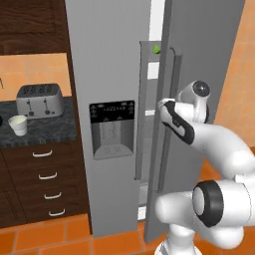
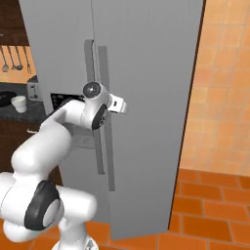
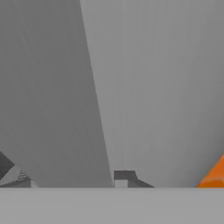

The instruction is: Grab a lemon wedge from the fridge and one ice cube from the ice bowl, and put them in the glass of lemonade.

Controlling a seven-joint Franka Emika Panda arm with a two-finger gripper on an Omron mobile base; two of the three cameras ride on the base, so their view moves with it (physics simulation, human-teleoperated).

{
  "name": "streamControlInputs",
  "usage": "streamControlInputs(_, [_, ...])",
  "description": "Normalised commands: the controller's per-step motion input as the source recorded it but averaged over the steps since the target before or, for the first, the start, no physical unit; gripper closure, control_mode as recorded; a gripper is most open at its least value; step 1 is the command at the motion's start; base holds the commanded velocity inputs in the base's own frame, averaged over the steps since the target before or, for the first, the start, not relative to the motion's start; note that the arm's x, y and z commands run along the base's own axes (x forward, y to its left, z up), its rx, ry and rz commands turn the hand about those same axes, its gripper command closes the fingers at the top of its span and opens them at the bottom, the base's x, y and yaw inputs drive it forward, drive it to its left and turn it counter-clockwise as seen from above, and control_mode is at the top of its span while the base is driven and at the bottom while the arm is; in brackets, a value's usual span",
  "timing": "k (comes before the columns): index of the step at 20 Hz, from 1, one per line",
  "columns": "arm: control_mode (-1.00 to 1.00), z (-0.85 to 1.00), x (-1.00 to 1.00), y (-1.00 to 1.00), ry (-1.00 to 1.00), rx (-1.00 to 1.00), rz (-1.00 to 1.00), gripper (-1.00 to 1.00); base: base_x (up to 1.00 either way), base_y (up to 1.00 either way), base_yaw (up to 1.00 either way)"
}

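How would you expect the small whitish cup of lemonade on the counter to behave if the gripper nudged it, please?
The cup of lemonade looks small beside the toaster, so probably light and easy to slide on the counter. It stands upright on a narrower base, so a high push might tip it and spill.

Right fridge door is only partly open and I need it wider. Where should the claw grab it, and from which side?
Take the long upright handle on the right door, around mid-height. It is a narrow vertical bar standing off the door face, so the fingers should straddle it sideways, coming straight in from the front. The claw is already level with it; whether it grips is unclear.
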Motion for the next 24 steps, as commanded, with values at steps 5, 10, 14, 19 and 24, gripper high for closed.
streamControlInputs(5, [-1.0,0.0,-0.61,-1.0,0.0,0.05,-0.1,1.0,0.0,0.0,0.0])
streamControlInputs(10, [-1.0,0.0,-0.63,-1.0,0.0,0.06,-0.16,1.0,0.0,0.0,0.0])
streamControlInputs(14, [-1.0,0.0,-0.46,-1.0,0.0,0.07,-0.29,1.0,0.0,0.0,0.0])
streamControlInputs(19, [-1.0,0.0,-0.31,-1.0,0.03,0.12,-0.35,1.0,0.0,0.0,0.0])
streamControlInputs(24, [-1.0,0.01,-0.22,-1.0,0.06,0.11,-0.42,-1.0,0.0,0.0,0.0])
